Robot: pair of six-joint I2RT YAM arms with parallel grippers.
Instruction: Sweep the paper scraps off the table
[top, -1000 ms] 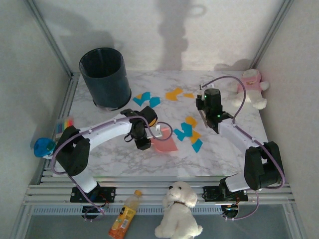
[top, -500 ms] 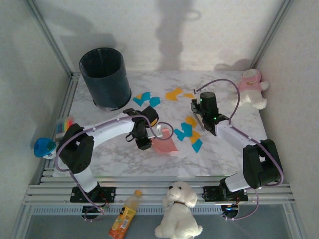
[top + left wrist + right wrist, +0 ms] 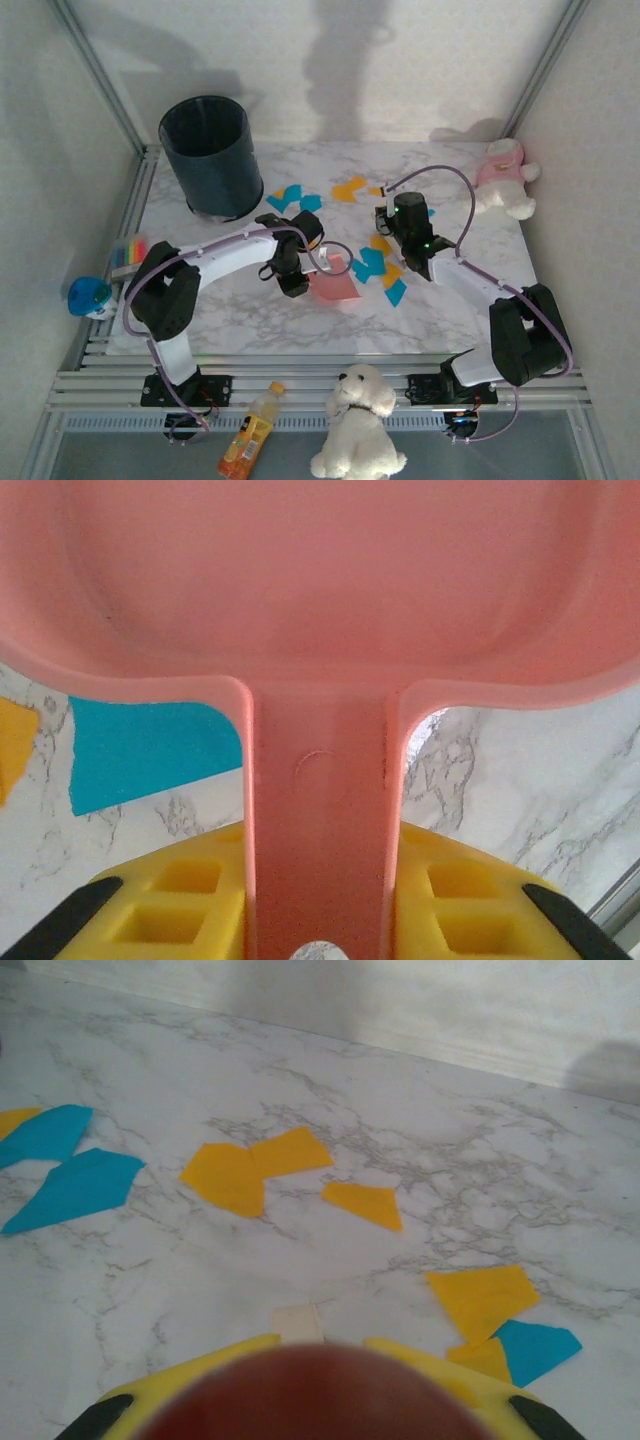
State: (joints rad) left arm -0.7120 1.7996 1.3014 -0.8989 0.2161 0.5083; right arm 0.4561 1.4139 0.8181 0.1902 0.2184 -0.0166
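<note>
My left gripper (image 3: 310,262) is shut on the handle (image 3: 320,860) of a pink dustpan (image 3: 336,286), which lies flat just in front of the table's (image 3: 235,322) middle. A teal scrap (image 3: 150,752) and an orange one (image 3: 14,746) lie beside the pan. My right gripper (image 3: 392,224) is shut on a blurred dark red thing (image 3: 320,1395), well above the table. Paper scraps lie around it: a teal and orange cluster (image 3: 378,264), orange bits (image 3: 348,188) and teal bits (image 3: 292,198) farther back. Orange scraps (image 3: 250,1170) and teal ones (image 3: 72,1186) lie ahead of the right fingers.
A dark round bin (image 3: 210,155) stands at the back left. A pink and white plush toy (image 3: 506,176) sits at the back right corner. A striped block (image 3: 130,250) lies at the left edge. A white plush dog (image 3: 360,420) and a bottle (image 3: 250,435) lie in front of the rail.
My right gripper has moved left and a little nearer, toward the scrap cluster. My left gripper has shifted the dustpan slightly right.
</note>
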